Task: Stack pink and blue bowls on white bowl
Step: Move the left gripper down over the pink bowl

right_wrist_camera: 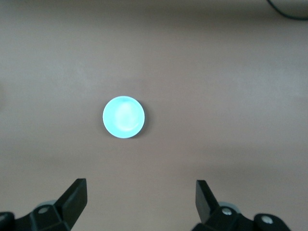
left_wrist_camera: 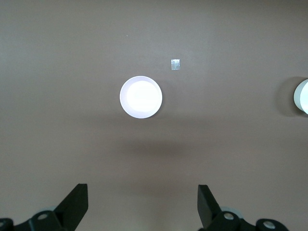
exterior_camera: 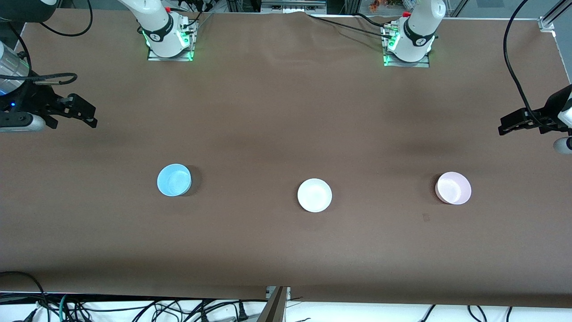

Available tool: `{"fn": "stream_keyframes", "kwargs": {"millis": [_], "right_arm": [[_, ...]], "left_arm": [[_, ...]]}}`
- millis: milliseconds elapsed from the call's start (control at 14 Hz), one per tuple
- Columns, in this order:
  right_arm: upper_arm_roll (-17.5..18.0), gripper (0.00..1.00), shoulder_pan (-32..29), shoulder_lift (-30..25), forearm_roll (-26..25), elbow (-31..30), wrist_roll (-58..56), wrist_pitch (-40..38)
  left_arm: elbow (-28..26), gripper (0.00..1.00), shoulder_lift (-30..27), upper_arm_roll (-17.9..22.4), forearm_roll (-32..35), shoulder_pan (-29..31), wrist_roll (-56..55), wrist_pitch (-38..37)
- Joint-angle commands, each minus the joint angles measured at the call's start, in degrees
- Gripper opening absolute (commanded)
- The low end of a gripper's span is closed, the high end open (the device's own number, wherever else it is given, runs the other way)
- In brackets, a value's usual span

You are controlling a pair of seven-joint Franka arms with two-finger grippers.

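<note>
Three bowls stand apart in a row on the brown table. The blue bowl [exterior_camera: 174, 180] is toward the right arm's end, the white bowl [exterior_camera: 314, 195] in the middle, the pink bowl [exterior_camera: 453, 188] toward the left arm's end. My right gripper [exterior_camera: 90, 117] is open and empty, held high over the table's end, with the blue bowl [right_wrist_camera: 123, 117] below it in the right wrist view. My left gripper [exterior_camera: 503, 127] is open and empty over the other end. The left wrist view shows the pink bowl [left_wrist_camera: 140, 97], looking very pale, and the white bowl's edge [left_wrist_camera: 303, 96].
The arm bases [exterior_camera: 169, 40] [exterior_camera: 407, 47] stand along the table edge farthest from the front camera. A small tape mark [exterior_camera: 425, 217] [left_wrist_camera: 175, 64] lies near the pink bowl. Cables [exterior_camera: 134, 308] hang below the table's near edge.
</note>
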Motion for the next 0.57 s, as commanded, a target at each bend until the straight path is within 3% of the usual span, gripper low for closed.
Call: {"fn": "stream_keyframes", "kwargs": {"millis": [0, 286, 500], "right_arm": [[0.2, 1.00, -0.2, 0.1, -0.8, 0.7, 0.0, 2.8], [0.1, 1.00, -0.3, 0.5, -0.5, 0.7, 0.0, 4.2], [0.1, 1.00, -0.3, 0.5, -0.3, 0.7, 0.6, 4.6]], "left_arm": [[-0.5, 1.00, -0.6, -0.3, -0.9, 0.9, 0.1, -0.4], [-0.5, 1.00, -0.3, -0.2, -2.6, 1.2, 0.0, -0.2], [-2.0, 1.00, 1.1, 0.4, -7.4, 3.5, 0.1, -0.2]]}}
